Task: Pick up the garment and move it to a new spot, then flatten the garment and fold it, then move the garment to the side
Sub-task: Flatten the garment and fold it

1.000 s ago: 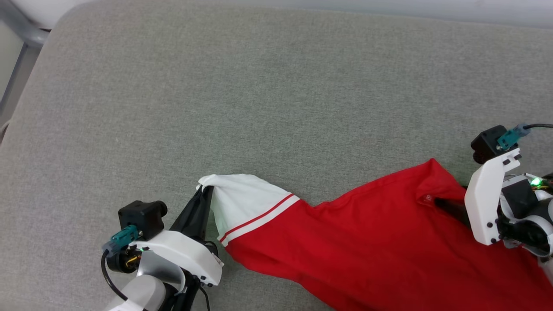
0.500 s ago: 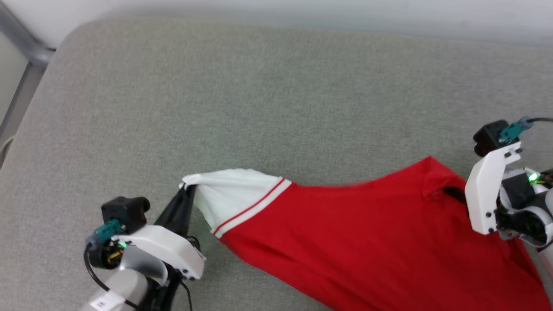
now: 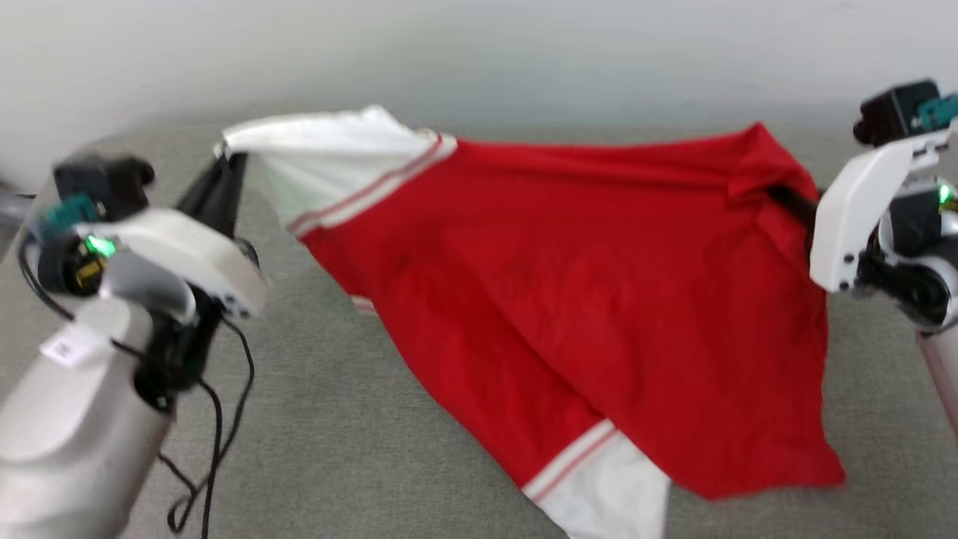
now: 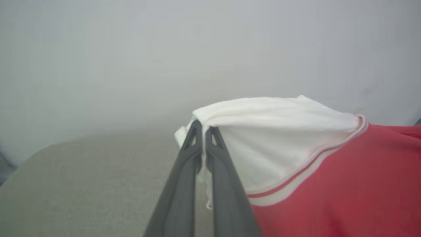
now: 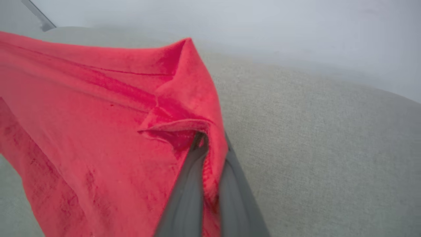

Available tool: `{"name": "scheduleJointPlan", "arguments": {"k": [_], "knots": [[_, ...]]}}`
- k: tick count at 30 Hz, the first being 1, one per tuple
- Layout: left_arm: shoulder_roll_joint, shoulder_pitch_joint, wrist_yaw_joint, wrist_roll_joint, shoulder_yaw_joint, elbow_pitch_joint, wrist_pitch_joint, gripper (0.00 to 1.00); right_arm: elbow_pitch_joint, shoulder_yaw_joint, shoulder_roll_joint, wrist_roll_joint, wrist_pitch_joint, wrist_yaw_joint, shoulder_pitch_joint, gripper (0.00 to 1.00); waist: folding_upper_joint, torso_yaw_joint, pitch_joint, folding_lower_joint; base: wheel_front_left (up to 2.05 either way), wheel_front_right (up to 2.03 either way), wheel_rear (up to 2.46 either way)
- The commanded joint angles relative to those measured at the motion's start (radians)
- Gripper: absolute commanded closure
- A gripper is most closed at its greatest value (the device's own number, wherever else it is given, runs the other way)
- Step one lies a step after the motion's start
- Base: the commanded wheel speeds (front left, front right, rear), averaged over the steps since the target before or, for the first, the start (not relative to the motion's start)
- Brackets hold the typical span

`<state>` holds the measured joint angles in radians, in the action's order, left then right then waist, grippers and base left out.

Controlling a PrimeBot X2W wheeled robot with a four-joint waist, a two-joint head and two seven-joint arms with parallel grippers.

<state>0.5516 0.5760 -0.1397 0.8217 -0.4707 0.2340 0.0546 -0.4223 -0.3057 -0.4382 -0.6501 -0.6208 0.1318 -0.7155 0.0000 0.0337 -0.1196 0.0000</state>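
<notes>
The garment point(image 3: 584, 299), a red shirt with white striped sleeves, hangs stretched in the air between both grippers above the grey cushion point(image 3: 359, 449). My left gripper point(image 3: 224, 161) is shut on the edge of one white sleeve point(image 4: 263, 138), at the upper left of the head view. At the upper right, my right gripper point(image 3: 782, 201) is shut on a red fold point(image 5: 184, 125) of the body. The second white sleeve point(image 3: 606, 486) dangles at the bottom. The lettering and number are hidden; a plain red side faces me.
The grey fabric cushion spreads under the shirt, with its rounded far edge point(image 3: 150, 127) against a pale wall point(image 3: 479, 52). A black cable point(image 3: 217, 419) loops from my left forearm over the cushion.
Both grippers have risen with the shirt, lifting it off the cushion so it hangs spread. The head camera has tilted up, so the wall now shows.
</notes>
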Motion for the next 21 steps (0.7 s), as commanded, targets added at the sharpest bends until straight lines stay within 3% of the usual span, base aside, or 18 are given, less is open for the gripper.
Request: {"name": "scheduleJointPlan", "arguments": {"k": [1, 9, 21], "knots": [[0.004, 0.066, 0.009, -0.004, 0.016, 0.031, -0.006, 1.00, -0.015, 0.017, 0.010, 0.019, 0.017, -0.002, -0.048, 1.00, 0.0000, -0.022, -0.008, 0.0000, 0.00, 0.00, 0.00], [0.007, 0.405, 0.060, -0.055, 0.037, 0.182, -0.002, 1.00, -0.080, 0.099, 0.066, 0.113, 0.121, -0.002, -0.299, 1.00, 0.0000, -0.060, -0.107, 0.0000, 0.00, 0.00, 0.00], [0.019, 0.870, 0.067, -0.150, 0.061, 0.338, 0.035, 1.00, -0.172, 0.233, 0.119, 0.249, 0.288, -0.004, -0.689, 1.00, 0.0000, -0.053, -0.321, 0.0000, 0.00, 0.00, 0.00]]}}
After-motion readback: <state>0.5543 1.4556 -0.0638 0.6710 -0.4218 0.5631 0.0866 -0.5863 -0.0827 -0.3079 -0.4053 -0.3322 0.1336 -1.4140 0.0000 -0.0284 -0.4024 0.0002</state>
